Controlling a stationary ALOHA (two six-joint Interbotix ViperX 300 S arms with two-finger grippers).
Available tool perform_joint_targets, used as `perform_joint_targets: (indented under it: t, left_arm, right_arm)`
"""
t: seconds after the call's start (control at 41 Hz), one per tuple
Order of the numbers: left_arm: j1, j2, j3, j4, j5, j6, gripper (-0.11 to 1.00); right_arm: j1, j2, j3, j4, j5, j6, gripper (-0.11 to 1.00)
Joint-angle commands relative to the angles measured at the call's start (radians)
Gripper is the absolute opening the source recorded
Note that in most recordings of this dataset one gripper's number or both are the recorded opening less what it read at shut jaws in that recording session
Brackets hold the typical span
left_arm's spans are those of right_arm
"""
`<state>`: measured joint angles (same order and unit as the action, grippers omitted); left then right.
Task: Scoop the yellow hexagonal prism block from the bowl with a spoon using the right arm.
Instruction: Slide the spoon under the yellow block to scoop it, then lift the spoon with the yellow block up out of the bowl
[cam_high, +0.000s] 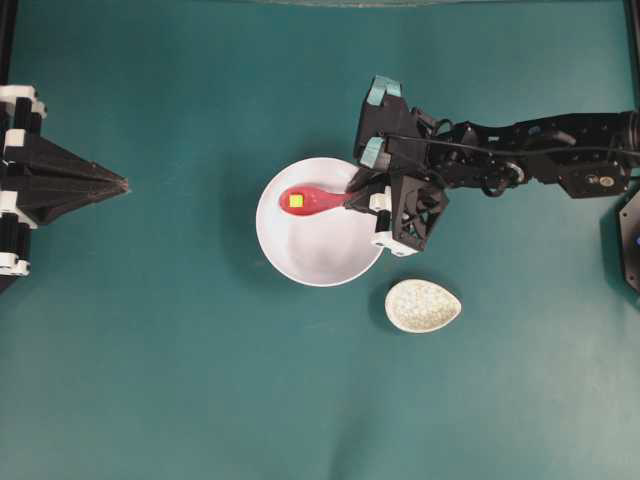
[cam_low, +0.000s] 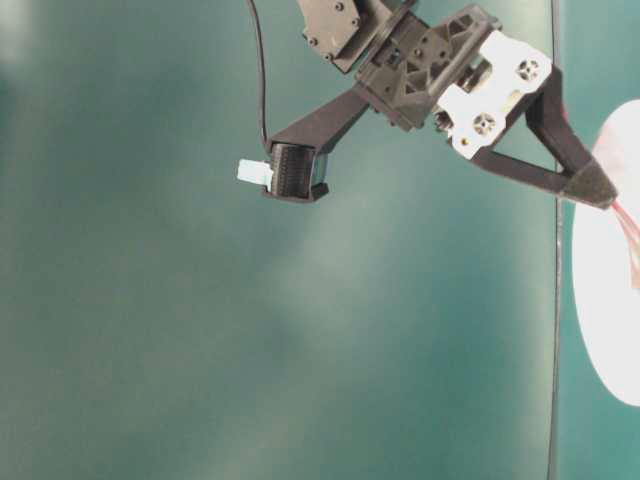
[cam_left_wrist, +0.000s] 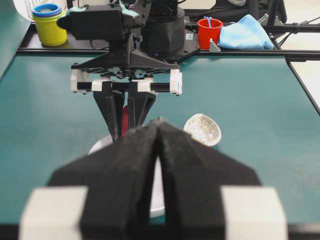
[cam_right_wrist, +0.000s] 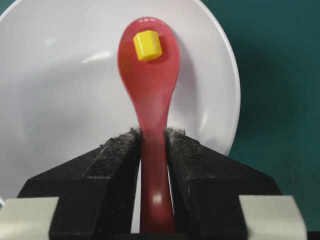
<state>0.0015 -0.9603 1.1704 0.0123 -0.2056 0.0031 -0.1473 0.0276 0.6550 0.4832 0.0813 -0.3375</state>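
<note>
The white bowl (cam_high: 320, 255) sits mid-table. My right gripper (cam_high: 352, 200) is at its right rim, shut on the handle of the red-pink spoon (cam_high: 318, 200). The spoon's scoop reaches left over the inside of the bowl. The yellow hexagonal prism block (cam_high: 296, 200) lies in the scoop. In the right wrist view the block (cam_right_wrist: 147, 45) rests near the tip of the spoon (cam_right_wrist: 150, 80), over the bowl (cam_right_wrist: 60, 100), with both pads pressed on the handle. My left gripper (cam_high: 125, 183) hangs shut and empty at the far left, pointing toward the bowl.
A small speckled egg-shaped dish (cam_high: 422, 305) lies just right of and below the bowl. Beyond the table's far edge in the left wrist view are stacked yellow and blue cups (cam_left_wrist: 48, 22), a red cup (cam_left_wrist: 209, 31) and a blue cloth (cam_left_wrist: 245, 34).
</note>
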Motion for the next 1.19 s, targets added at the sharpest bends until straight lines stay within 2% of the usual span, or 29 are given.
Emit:
perform_joint_targets:
  t: [0.0,0.536,1.17]
  left_arm:
    - [0.002,0.008,-0.018,0.002,-0.005,0.0,0.0]
    - [0.002,0.008,-0.02,0.002,-0.005,0.0,0.0]
    - [0.002,0.008,-0.018,0.002,-0.005,0.0,0.0]
  right_arm:
    - [0.002,-0.015,-0.011,0.003,-0.009,0.002,0.24]
    - [0.015,-0.023,0.002,0.003,-0.025,0.002,0.24]
    - [0.086,-0.083,0.097,0.029,-0.193,0.025,0.24]
